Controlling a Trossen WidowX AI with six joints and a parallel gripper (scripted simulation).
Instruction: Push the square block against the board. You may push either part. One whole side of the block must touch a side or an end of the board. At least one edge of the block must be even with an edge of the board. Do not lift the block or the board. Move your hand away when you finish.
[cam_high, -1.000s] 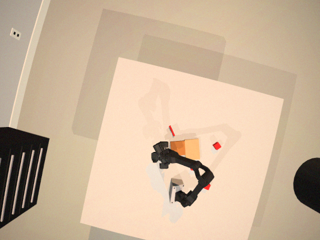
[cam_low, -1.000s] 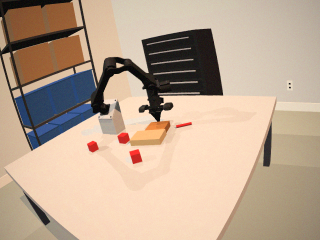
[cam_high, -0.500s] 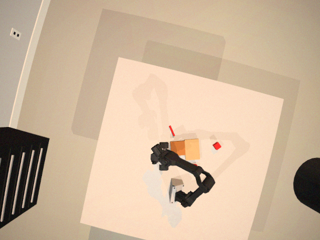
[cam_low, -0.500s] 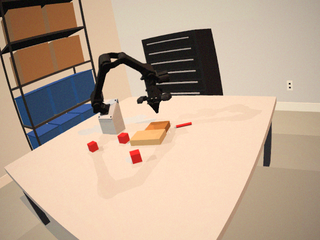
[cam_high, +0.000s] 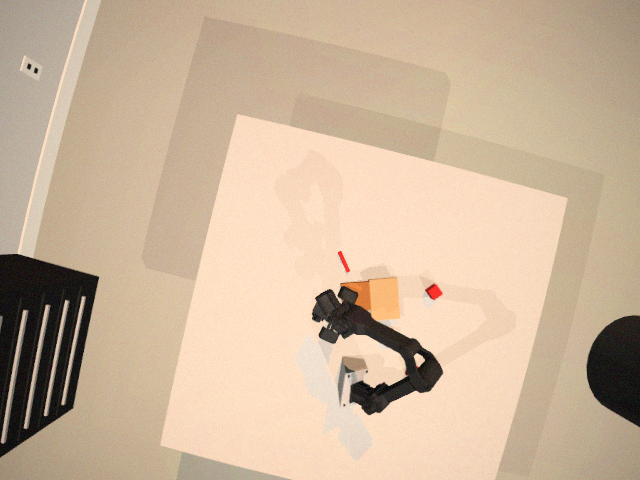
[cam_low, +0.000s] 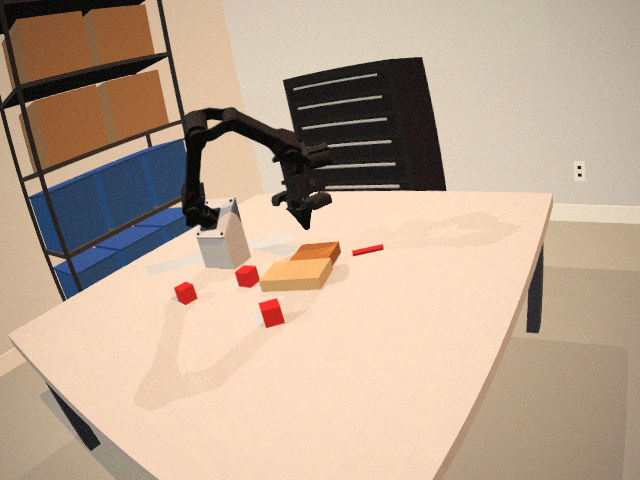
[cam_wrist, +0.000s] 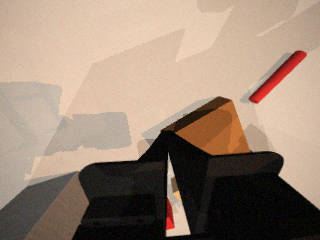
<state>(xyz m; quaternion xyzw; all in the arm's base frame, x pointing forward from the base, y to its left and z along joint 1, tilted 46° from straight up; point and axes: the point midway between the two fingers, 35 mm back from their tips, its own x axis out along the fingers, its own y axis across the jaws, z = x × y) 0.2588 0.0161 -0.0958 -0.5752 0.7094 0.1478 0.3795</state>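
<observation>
The darker orange square block (cam_high: 361, 293) (cam_low: 315, 251) (cam_wrist: 212, 130) lies flat on the table. The pale orange board (cam_high: 384, 298) (cam_low: 297, 271) lies flat beside it. One side of the block appears to touch a long side of the board. Their edges on the red stick's side look nearly even; a small offset cannot be ruled out. My gripper (cam_low: 307, 227) (cam_wrist: 166, 134) is shut and empty, with its tips above the table near the block's side away from the board. In the top view the arm hides part of the block and the fingertips.
A red stick (cam_high: 343, 261) (cam_low: 368, 250) (cam_wrist: 278, 76) lies near the block. Red cubes (cam_low: 247, 276) (cam_low: 271, 313) (cam_low: 185, 292) stand near the board and the arm's base. The grey arm base (cam_high: 343, 384) (cam_low: 224, 249) stands on the table (cam_high: 248, 206) (cam_low: 361, 361).
</observation>
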